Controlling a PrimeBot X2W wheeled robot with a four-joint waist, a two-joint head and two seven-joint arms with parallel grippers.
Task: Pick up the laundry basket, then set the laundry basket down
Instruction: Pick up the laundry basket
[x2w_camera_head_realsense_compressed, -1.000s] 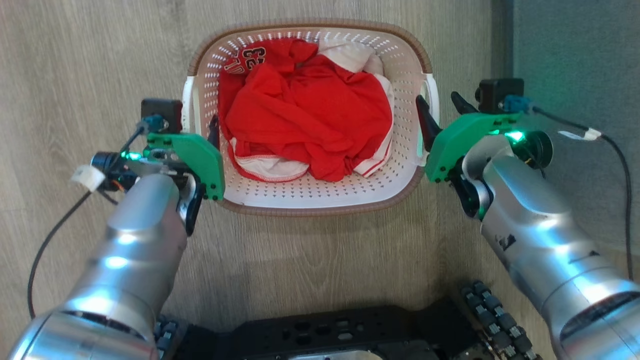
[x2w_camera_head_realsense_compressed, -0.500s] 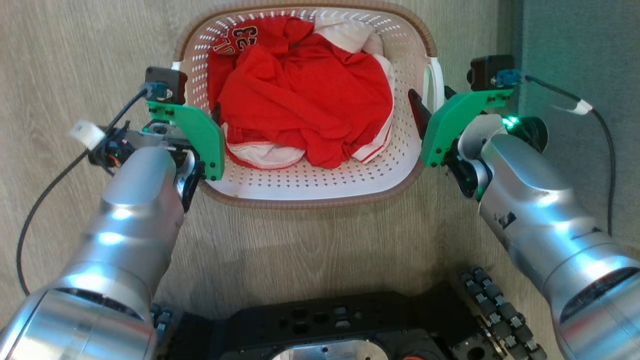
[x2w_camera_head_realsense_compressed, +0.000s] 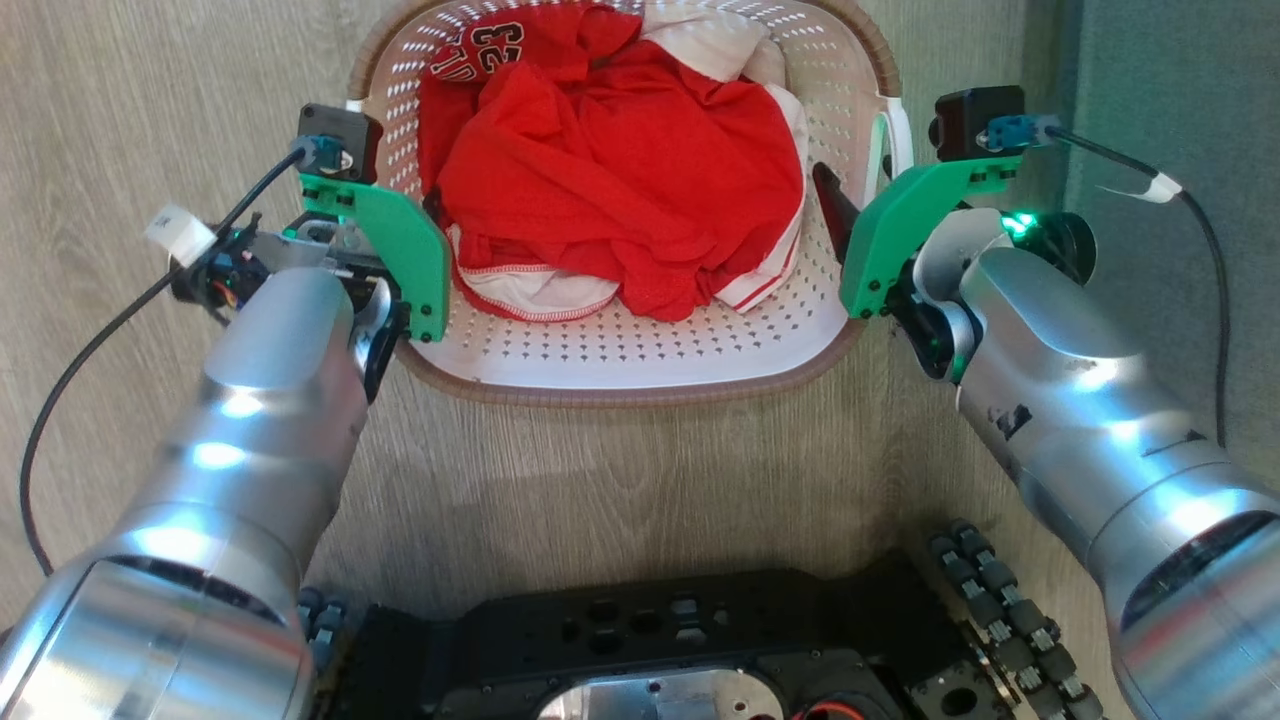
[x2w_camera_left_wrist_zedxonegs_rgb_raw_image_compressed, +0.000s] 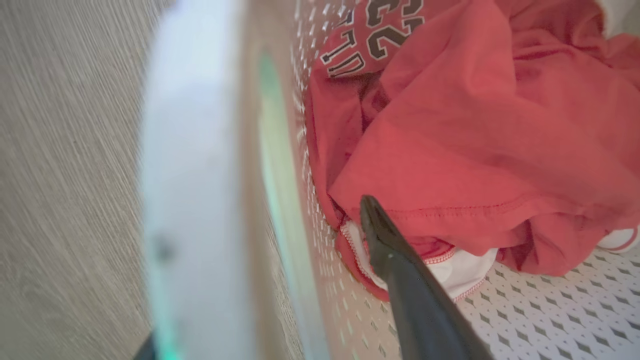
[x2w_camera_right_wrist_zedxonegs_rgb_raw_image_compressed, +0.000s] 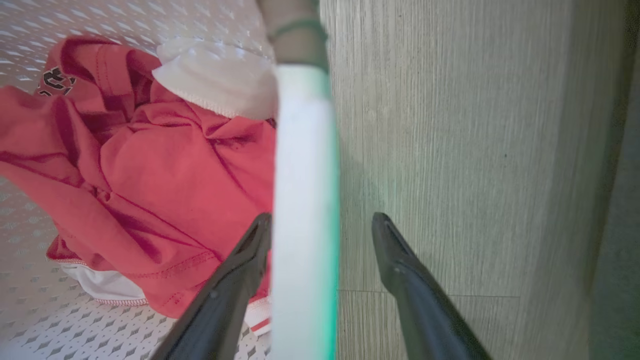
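Brackets the laundry basket (x2w_camera_head_realsense_compressed: 620, 365) for a level lift: right end effector (x2w_camera_right_wrist_zedxonegs_rgb_raw_image_compressed: 322, 217) astride one white handle (x2w_camera_right_wrist_zedxonegs_rgb_raw_image_compressed: 305, 150), fingers (x2w_camera_right_wrist_zedxonegs_rgb_raw_image_compressed: 400, 280) apart; left end effector (x2w_camera_head_realsense_compressed: 400, 210) astride the other, fingers also apart.

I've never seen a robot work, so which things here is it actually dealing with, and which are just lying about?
Part of the job: laundry basket; left gripper; right gripper, its fingers astride a white handle.

Just there: red and white clothes in the basket; wood floor; grey panel at the right.
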